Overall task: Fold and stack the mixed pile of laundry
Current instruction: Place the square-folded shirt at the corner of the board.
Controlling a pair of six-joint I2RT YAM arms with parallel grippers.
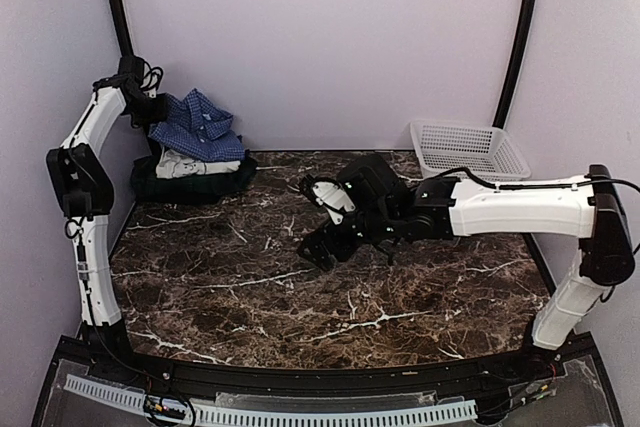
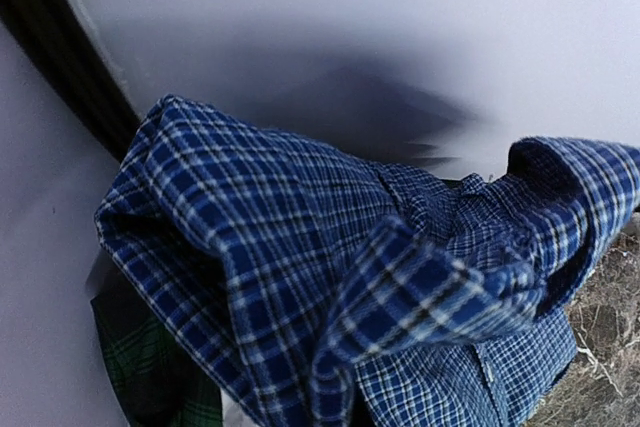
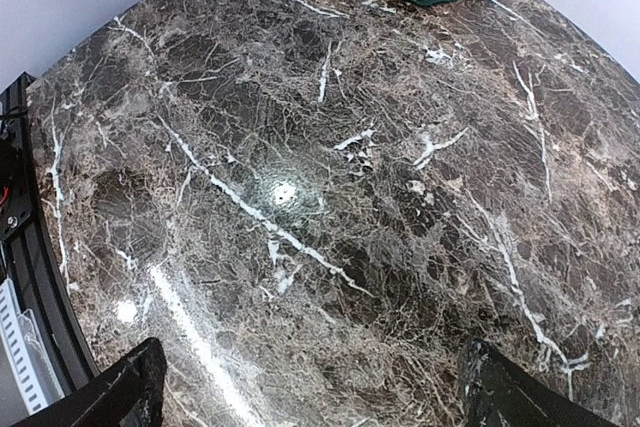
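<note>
1. The marble table is lying mostly bare, and everything that matters is sitting in its far left corner.
2. The laundry pile is resting there against the back wall, with the dark green plaid garment lying at the bottom and a white one in the middle.
3. The blue check shirt is sitting bunched on top, its long side running left to right and its left edge rising toward the left arm.
4. The right gripper is hovering over the table's middle, well apart from the pile. Its jaws are standing fully spread and holding nothing, and the pile is lying to its far left.
5. The left gripper is touching the shirt's left edge, making it much the nearer tool. It is closed; cloth is hiding its fingers in the wrist view, so it is probably pinching the shirt.
</note>
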